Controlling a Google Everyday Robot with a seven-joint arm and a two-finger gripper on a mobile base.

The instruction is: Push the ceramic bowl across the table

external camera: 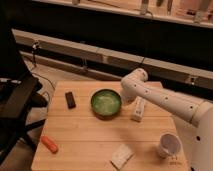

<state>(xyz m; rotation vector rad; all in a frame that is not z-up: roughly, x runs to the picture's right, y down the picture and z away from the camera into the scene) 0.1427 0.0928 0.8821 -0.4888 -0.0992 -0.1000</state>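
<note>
The ceramic bowl [106, 103] is sitting upright on the table [90, 135], a little toward the far half of the planked top and roughly midway between its left and right edges. The white arm [165, 102] is reaching in from the 4 o'clock corner of the view, bending at a rounded elbow near the table's far edge. The gripper [123, 99] is sitting low at the bowl's 3 o'clock side, right against or just beside the dark green rim; whether its fingers are released or clenched cannot be told. A white rectangular block [138, 109] is lying just beside the bowl at 3 o'clock, partly under the arm. A black rectangular object [70, 99] is lying near the bowl at 9 o'clock. An orange object [49, 144] is resting toward 7 o'clock, well apart from the bowl. A pale flat packet [121, 155] is lying at 5 o'clock near the front edge, and a white cup [168, 144] is standing at 4 o'clock.
</note>
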